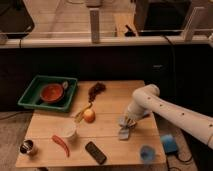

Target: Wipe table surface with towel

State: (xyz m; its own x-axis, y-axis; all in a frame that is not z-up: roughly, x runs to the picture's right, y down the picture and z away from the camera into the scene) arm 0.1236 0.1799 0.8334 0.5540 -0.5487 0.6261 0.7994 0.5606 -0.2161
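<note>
Planked table surface [107, 107] holds a green tray [29, 96] and an orange [89, 115]. Toward its right side the gripper [130, 121] is clamped on the grey-blue towel [124, 133], just above the wood.

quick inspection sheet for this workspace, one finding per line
surface: table surface, tan planks, bare in the middle
job's things: towel, crumpled on the planks right of centre, under the tool
clutter: green tray holding red bowl; orange fruit; red chilli; flat black device; blue cup
grippers: tool, shut on the towel, low at the table
cables: what looks like a dark lead behind the table
surroundings: railing along the back
</note>
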